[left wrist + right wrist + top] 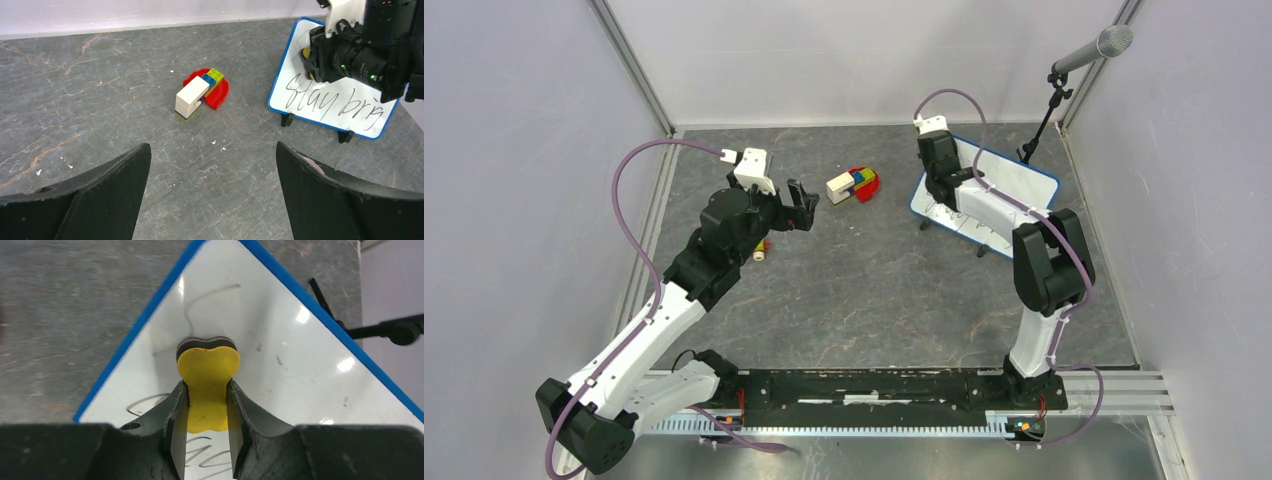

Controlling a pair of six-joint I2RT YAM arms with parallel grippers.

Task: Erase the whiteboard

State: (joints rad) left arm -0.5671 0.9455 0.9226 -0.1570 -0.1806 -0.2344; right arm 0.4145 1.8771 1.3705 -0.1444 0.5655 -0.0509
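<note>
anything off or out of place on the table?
Nothing damaged. Whiteboard sits skewed at far right, right tool holding a yellow eraser on it. White crumbs litter the table near a brick pile.

White-black arms (649,335), purple cables (615,190), black hands (804,207).

Left claw (212,150) spread wide over the grey surface (90,95)

Its two black fingers (95,195) sit at 7 and 5 o'clock, nothing between them. A toy block cluster (200,92), white, blue, lime and red, lies just off centre toward 12. At 2 o'clock the whiteboard (330,100) stands tilted on black feet, bearing black handwriting, with the right claw (309,55) and a yellow pad (305,52) against its upper part.
</note>
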